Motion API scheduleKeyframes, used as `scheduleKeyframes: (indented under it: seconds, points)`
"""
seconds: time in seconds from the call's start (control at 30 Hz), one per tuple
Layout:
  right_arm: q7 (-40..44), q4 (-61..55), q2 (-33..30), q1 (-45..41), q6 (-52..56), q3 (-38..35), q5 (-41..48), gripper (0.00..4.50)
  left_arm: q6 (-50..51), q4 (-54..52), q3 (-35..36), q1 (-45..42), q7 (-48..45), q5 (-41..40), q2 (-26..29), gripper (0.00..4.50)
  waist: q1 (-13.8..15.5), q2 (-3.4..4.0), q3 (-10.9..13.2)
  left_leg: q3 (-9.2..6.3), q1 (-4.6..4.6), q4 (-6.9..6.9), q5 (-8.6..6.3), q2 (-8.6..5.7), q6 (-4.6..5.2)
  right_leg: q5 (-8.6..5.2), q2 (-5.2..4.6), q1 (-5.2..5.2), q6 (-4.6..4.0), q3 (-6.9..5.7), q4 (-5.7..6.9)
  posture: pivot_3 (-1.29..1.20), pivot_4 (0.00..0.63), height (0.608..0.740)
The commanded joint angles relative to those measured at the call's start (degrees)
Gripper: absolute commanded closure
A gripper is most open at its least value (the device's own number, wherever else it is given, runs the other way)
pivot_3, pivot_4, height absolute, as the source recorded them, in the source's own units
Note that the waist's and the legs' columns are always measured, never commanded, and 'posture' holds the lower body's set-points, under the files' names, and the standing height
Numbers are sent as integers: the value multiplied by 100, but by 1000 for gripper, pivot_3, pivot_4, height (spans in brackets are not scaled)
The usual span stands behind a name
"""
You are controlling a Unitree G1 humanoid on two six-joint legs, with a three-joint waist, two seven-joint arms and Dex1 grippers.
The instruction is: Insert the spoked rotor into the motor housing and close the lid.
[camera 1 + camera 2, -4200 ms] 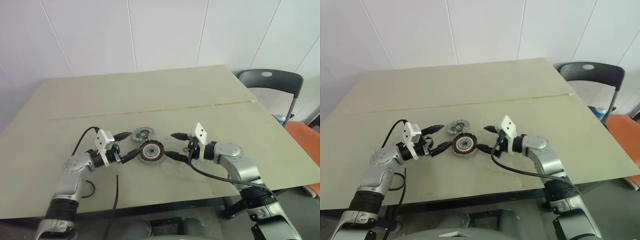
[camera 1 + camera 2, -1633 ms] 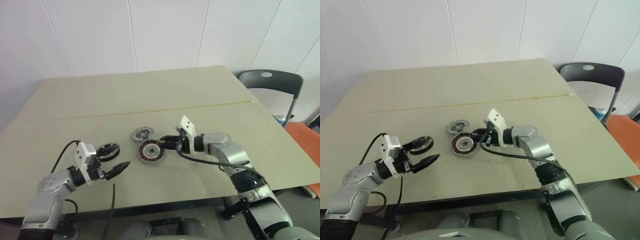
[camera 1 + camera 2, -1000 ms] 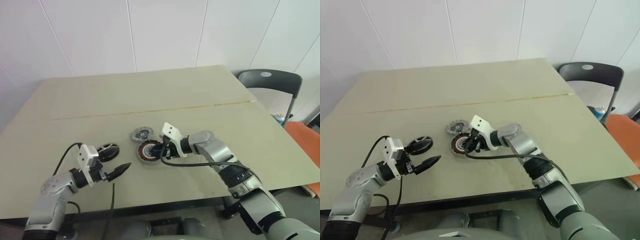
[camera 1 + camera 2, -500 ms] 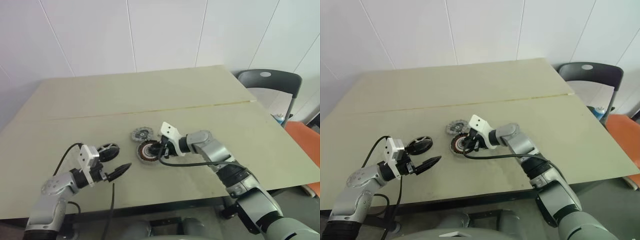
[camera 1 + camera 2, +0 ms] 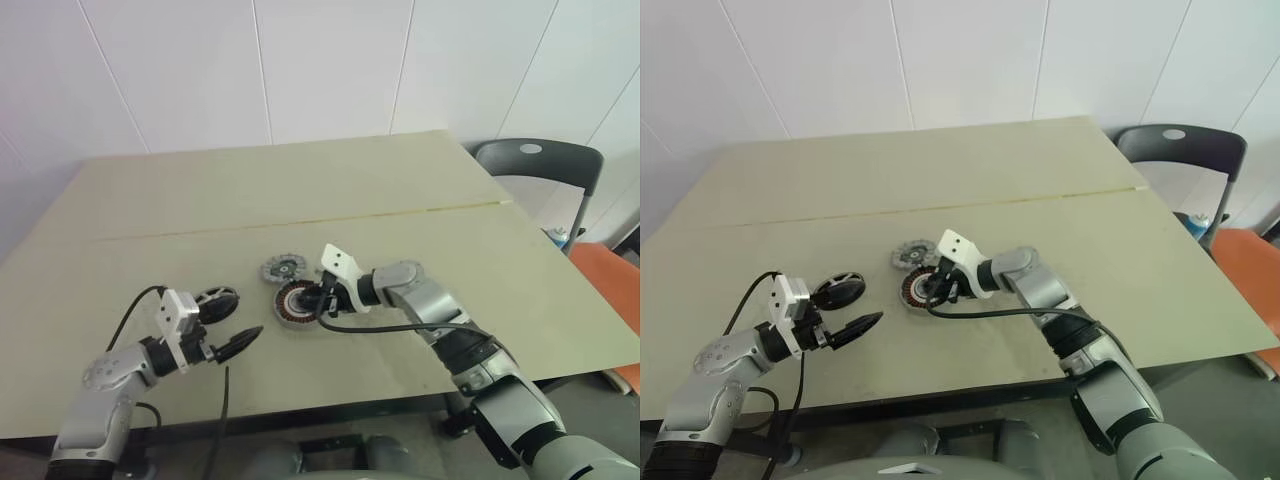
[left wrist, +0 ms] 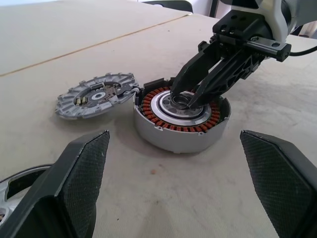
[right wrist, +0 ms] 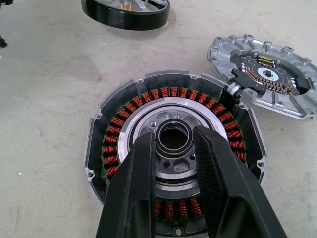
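Note:
The motor housing [image 5: 300,301], a round disc with copper windings and a pale centre, lies on the table [image 5: 300,190]. My right gripper [image 7: 173,140] reaches over it from the right and is shut on its raised centre hub, one finger on each side. The lid [image 5: 283,268], a grey notched disc, lies flat just behind the housing, touching its rim. The spoked rotor [image 5: 215,298], a black ring, rests on the table to the left, beside the far finger of my left gripper [image 5: 240,314]. That gripper is wide open, holds nothing and points toward the housing.
A black cable [image 5: 226,400] hangs over the table's front edge near my left arm. A grey chair [image 5: 540,162] and an orange object [image 5: 612,275] stand beyond the table's right side. A seam [image 5: 400,213] crosses the tabletop behind the parts.
Since the earliest frames my left arm has drawn back to the left, and my right gripper has moved in over the housing and shut on its hub. Nothing has moved over the last second.

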Motion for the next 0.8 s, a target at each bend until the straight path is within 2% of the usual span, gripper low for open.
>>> scheduleKeyframes:
  seconds: [0.03, 0.33, 0.53, 0.8]
  points:
    - [-31, 41, 60, -30, 29, -23, -25, 3749, 49, -230, 30, -72, 24, -59, 69, 0, 0, 0, 0, 0, 0, 0, 0, 0, 0, 0, 0, 0, 0, 0, 0, 0, 0, 740]
    - [-78, 59, 45, 6, 49, -50, -27, 3749, 62, -176, 24, -141, -1, -31, 68, 0, 1, 0, 0, 0, 1, 0, 0, 6, 0, -6, 7, 0, 9, 0, 0, 0, 0, 740]
    - [-146, 123, 68, 15, 24, -76, -38, 1777, 48, -168, 24, -135, 9, -7, 63, 0, 4, 0, 0, 1, 0, 0, 0, 7, 0, -5, 8, 0, 7, 0, -1, 0, 0, 740]
    - [-156, 135, 361, 15, 131, -499, 406, 1777, 104, -218, -29, -104, 50, 15, 52, 0, 3, 1, 1, 1, -1, -1, 0, 7, -1, -3, 9, -1, 4, 0, -1, 0, 0, 740]
